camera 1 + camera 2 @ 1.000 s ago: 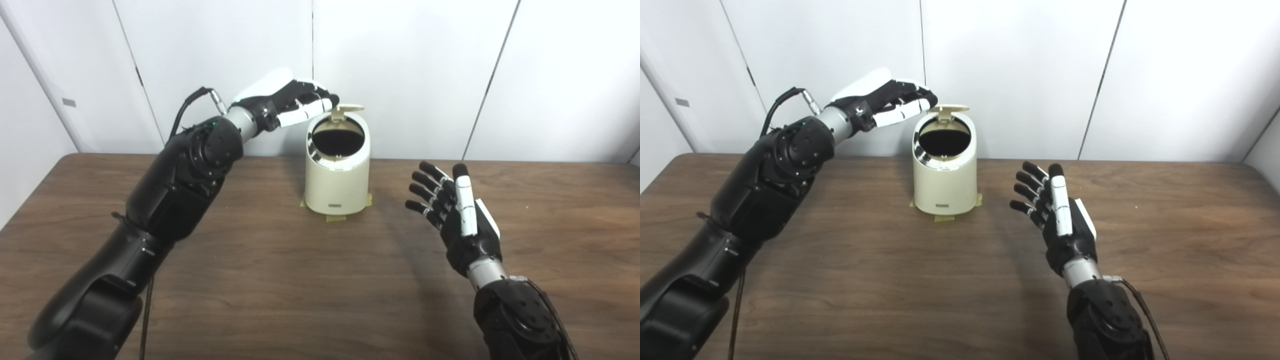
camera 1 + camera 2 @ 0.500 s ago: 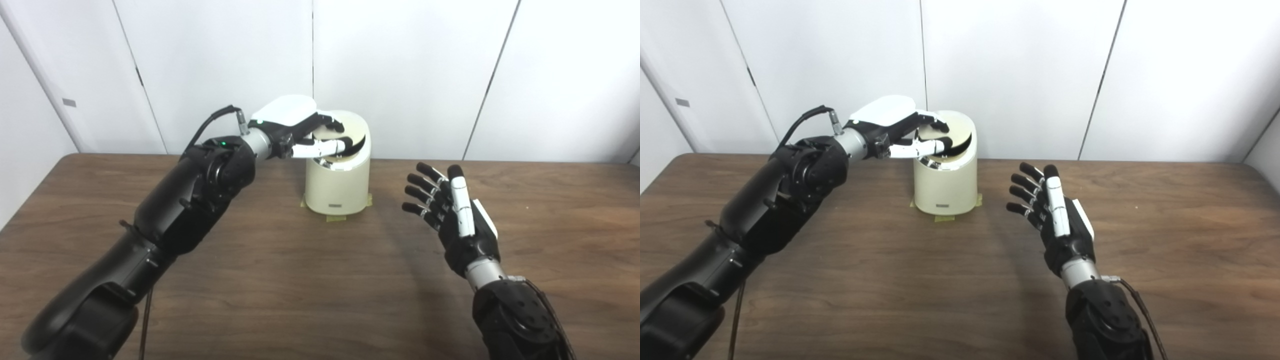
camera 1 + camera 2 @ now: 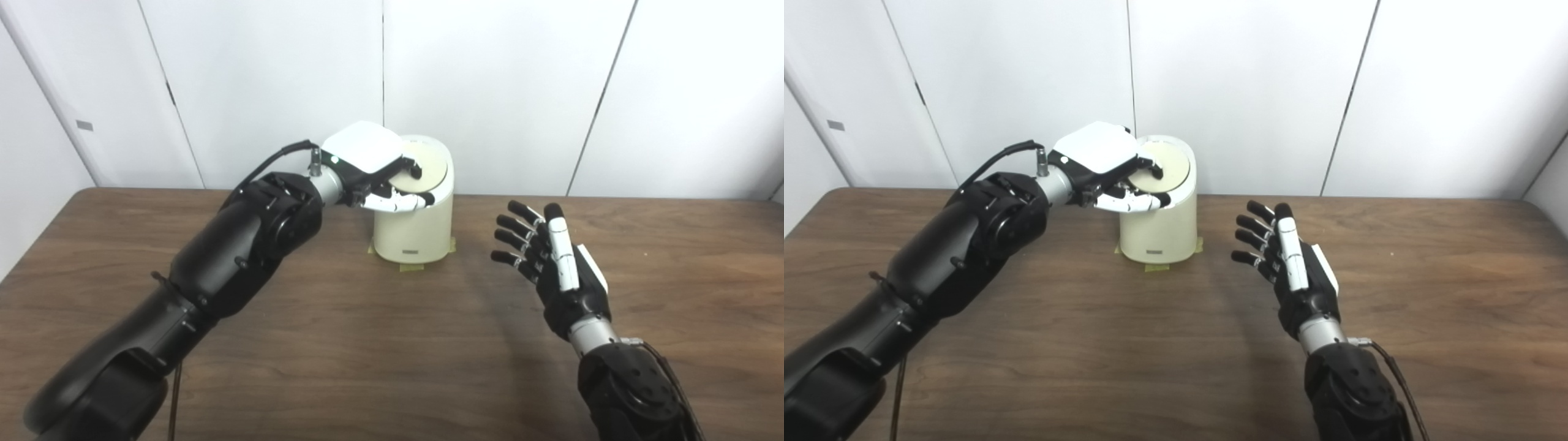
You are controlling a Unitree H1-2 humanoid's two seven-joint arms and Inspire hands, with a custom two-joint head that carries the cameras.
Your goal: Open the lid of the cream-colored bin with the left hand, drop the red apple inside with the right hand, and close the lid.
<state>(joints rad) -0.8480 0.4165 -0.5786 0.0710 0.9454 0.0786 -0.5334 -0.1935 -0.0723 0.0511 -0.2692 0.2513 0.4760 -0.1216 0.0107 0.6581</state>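
Cream-colored bin [image 3: 413,229], lid [image 3: 1167,166] down under left hand [image 3: 367,165] fingers [image 3: 1134,201].

A cream-colored cylindrical plastic bin [image 3: 414,229] stands on the far middle of the brown wooden table [image 3: 380,355], close before the white panelled wall [image 3: 502,79]. Its round cream lid [image 3: 424,166] lies down on top of it. The left hand [image 3: 373,165] rests on the left part of the lid. The right hand [image 3: 554,269] hovers over the table to the right of the bin and nearer, apart from it.
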